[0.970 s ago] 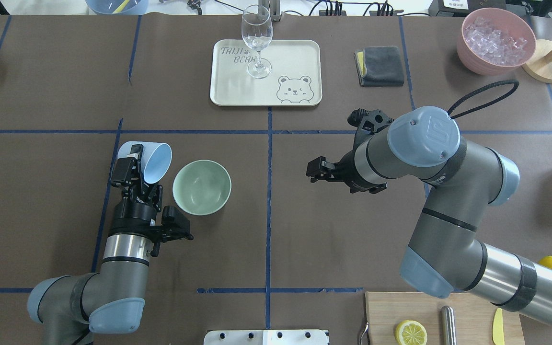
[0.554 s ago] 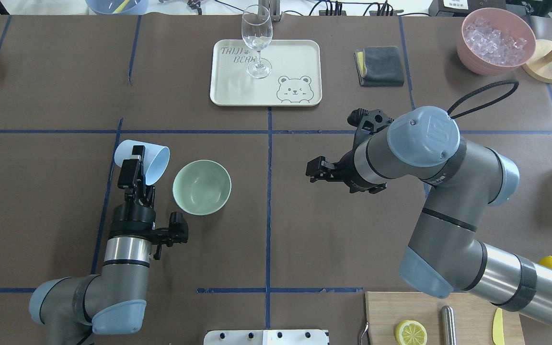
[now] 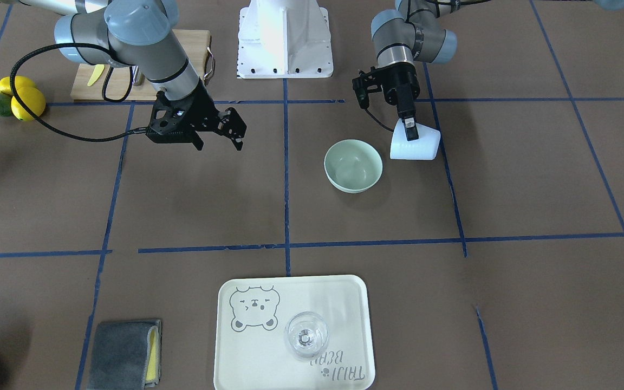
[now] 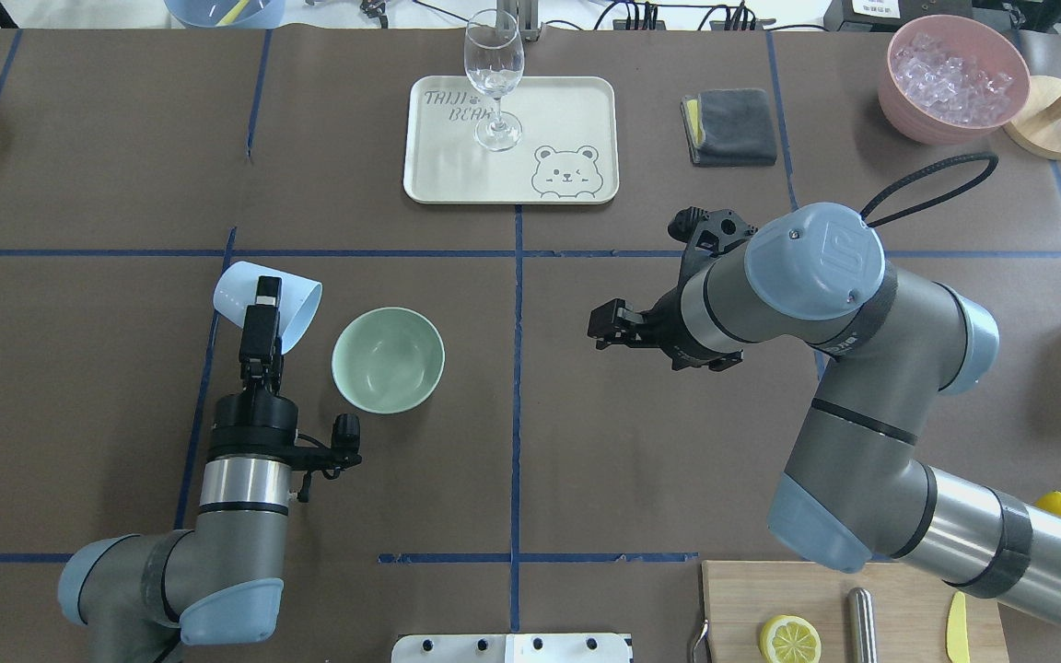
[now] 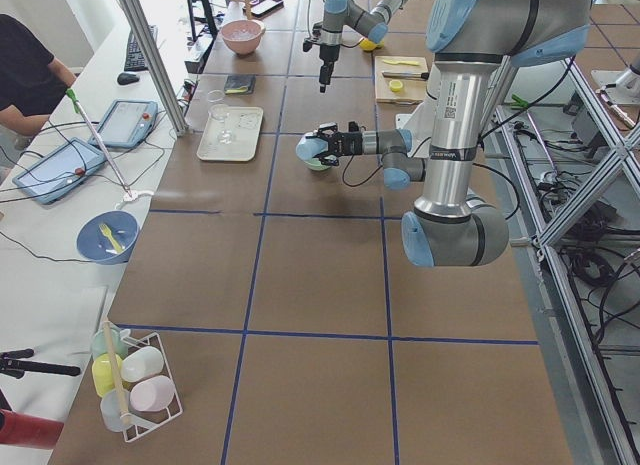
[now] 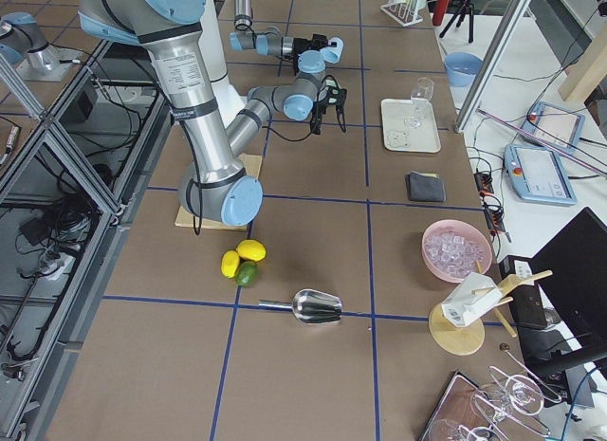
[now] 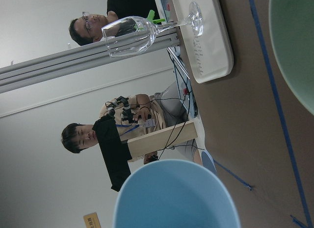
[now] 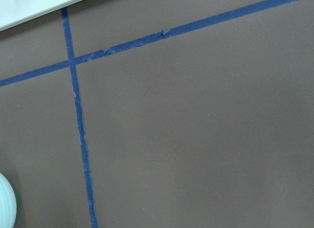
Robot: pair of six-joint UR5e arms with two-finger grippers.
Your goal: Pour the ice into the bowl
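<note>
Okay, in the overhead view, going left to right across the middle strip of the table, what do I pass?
light blue cup → mint-green bowl → right gripper

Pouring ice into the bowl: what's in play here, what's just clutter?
In play: left gripper, light blue cup in its jaws, mint-green bowl.
Clutter: wine glass, bear tray, grey cloth, pink bowl, lemon half, cutting board.
</note>
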